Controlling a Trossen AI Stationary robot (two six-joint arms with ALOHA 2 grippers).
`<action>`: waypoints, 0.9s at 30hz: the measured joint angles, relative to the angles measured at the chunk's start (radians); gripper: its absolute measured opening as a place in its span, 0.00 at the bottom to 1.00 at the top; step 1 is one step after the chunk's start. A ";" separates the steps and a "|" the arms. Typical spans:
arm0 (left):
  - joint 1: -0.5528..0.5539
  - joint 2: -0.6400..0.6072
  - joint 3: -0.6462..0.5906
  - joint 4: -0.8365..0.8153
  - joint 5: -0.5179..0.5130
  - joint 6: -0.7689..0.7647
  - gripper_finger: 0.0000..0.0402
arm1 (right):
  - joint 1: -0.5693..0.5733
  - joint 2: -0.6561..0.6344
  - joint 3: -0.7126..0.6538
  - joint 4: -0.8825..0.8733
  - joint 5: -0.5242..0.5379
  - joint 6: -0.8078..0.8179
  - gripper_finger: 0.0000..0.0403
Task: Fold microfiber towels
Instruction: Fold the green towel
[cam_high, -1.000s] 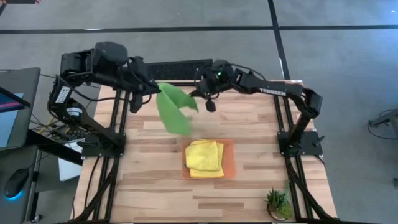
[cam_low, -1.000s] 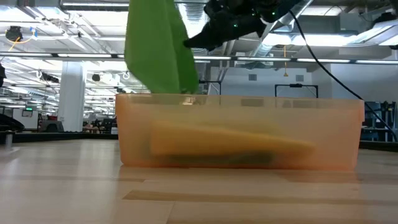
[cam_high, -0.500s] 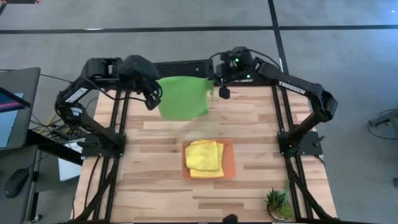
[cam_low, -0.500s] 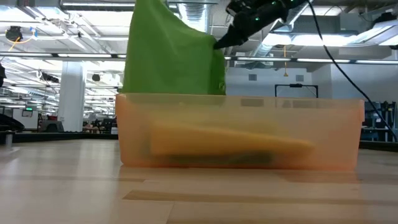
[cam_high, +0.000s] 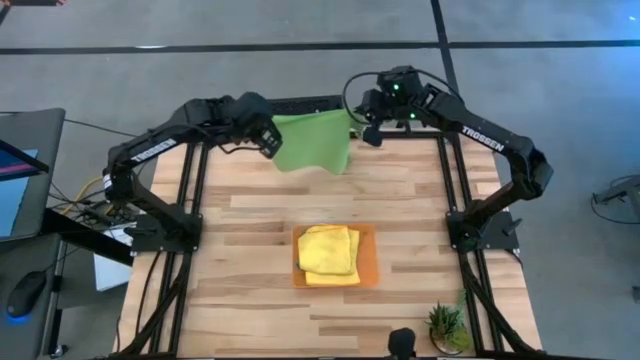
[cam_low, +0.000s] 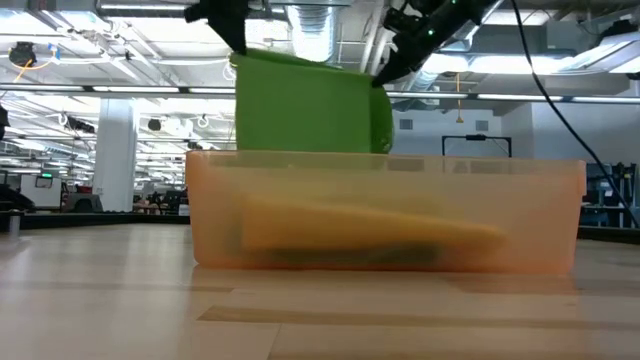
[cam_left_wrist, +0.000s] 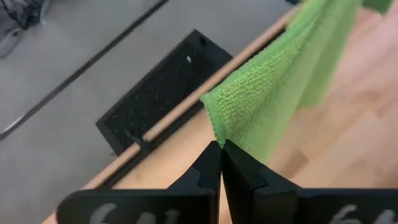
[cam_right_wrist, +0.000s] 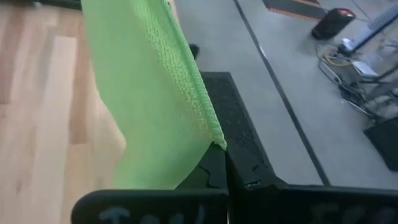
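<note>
Two end effectors (cam_high: 268, 140) (cam_high: 366, 134) clamped on fuzzy lime-green towel (cam_high: 312, 143), stretched flat.

A towel (cam_high: 313, 143) hangs behind the tray (cam_high: 369, 262), which apparently holds two folded towels (cam_high: 329, 250).

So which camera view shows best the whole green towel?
The high view: the lime green towel appears whole, stretched between the left gripper and right gripper. The low view hides its bottom behind the orange tray; each wrist view shows only one pinched corner.
</note>
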 joint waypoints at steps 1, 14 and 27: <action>0.017 0.000 -0.020 0.040 -0.002 0.018 0.00 | -0.007 0.000 0.000 0.000 0.002 0.000 0.00; 0.139 -0.001 -0.145 0.280 -0.035 0.275 0.00 | 0.011 -0.008 0.066 -0.018 0.107 -0.037 0.01; 0.109 -0.002 -0.267 0.180 0.170 0.281 0.00 | 0.112 -0.003 -0.010 -0.275 0.096 0.054 0.01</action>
